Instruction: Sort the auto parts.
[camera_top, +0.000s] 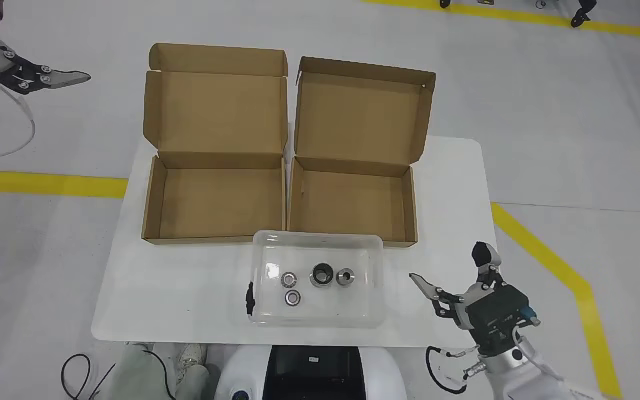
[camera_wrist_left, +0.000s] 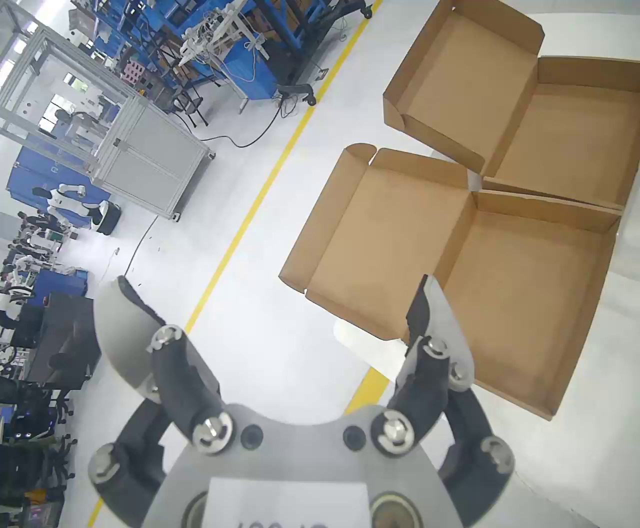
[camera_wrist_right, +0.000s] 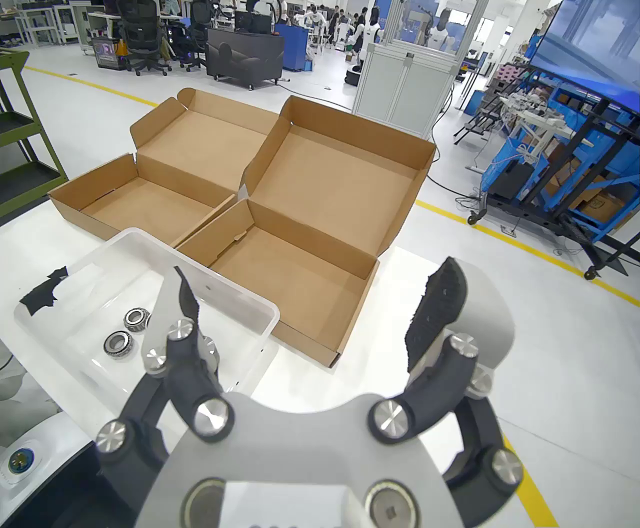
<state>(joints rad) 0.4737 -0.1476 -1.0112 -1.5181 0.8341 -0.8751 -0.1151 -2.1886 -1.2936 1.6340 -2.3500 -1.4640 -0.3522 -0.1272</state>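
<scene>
- Top view gives us our reading of progress: the sort has not begun. All four parts lie in the bin (camera_top: 318, 236) at the near edge of the surface (camera_top: 440, 180), and no part is in the left box (camera_top: 212, 203) or the right box (camera_top: 350, 205).
- All four parts are left to move. We cannot tell which box is meant for which kind.
- Two bearings (camera_top: 288, 279) (camera_top: 293, 297) lie close together; they are silvery rings with ribbed rollers. A dark ring (camera_top: 322, 273) sits apart from them, with a shiny sleeve (camera_top: 345, 275) just beside it.
- We see a clear, shallow plastic bin with rounded corners and a torn black scrap (camera_top: 249, 297) on one end wall.
- Both boxes are matte brown cardboard, shallow, with lids folded back, and they stand side by side behind the bin.
- Our left hand (camera_wrist_left: 272, 290) hangs spread wide and holds nothing, out over the floor beyond the left box.
- Our right hand (camera_wrist_right: 312, 280) is also spread wide and holds nothing, near the surface's corner beside the bin. Its pads (camera_wrist_right: 440, 300) look dark and rough.
</scene>
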